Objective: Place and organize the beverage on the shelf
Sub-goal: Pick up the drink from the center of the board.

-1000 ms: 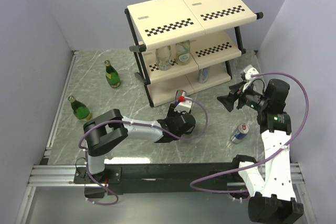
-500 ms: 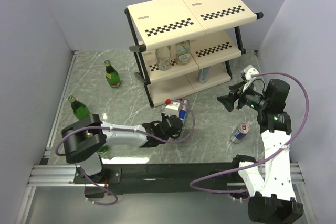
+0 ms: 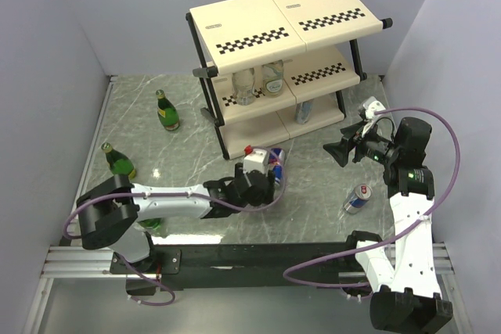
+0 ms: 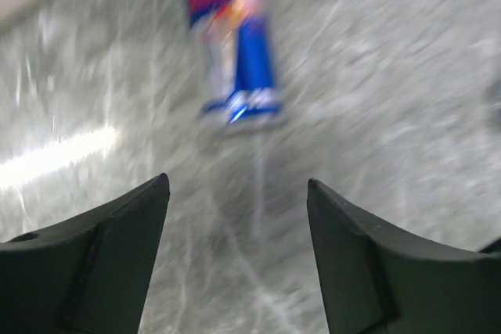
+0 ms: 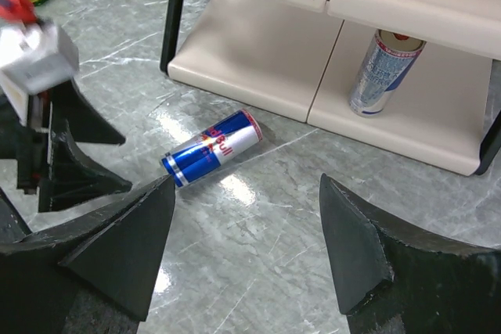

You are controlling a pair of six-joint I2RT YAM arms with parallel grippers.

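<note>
— Item: Red Bull can (image 5: 211, 146)?
— On its side on the tabletop (image 5: 258, 240), just before the shelf (image 5: 258, 68) bottom tier (logo showing).
— Left gripper (image 4: 235, 185)?
— Jaws apart, empty; can just beyond the tips.
— Right gripper (image 5: 246, 185)?
— Spread wide, empty.

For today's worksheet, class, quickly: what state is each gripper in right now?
Left gripper: open, empty; a can lies on its side just ahead of it.
Right gripper: open, holding nothing.
</note>
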